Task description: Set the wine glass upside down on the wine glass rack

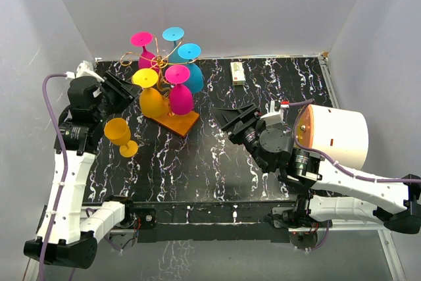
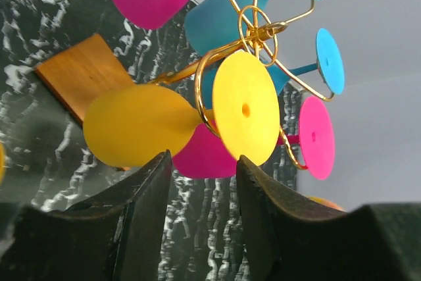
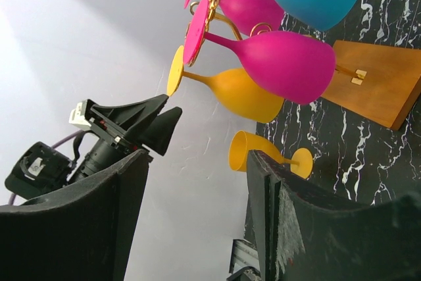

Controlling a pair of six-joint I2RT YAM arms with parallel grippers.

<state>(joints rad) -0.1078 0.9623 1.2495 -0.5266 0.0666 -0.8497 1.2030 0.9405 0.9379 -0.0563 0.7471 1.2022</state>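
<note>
The wine glass rack (image 1: pixel 158 64) is a gold wire tree on an orange-brown base (image 1: pixel 177 123). Several pink, blue and yellow glasses hang upside down on it. One yellow glass (image 1: pixel 151 100) hangs on its near left arm, close up in the left wrist view (image 2: pixel 245 106). My left gripper (image 1: pixel 126 93) is open and empty just left of that glass, apart from it (image 2: pixel 204 162). Another yellow wine glass (image 1: pixel 119 133) stands upright on the table below the left gripper, also in the right wrist view (image 3: pixel 263 153). My right gripper (image 1: pixel 237 118) is open and empty, right of the rack (image 3: pixel 197 162).
A small white box (image 1: pixel 238 72) lies at the back of the black marbled table (image 1: pixel 197 169). A large white cylinder with an orange face (image 1: pixel 335 135) stands at the right by the right arm. White walls close in the back and sides.
</note>
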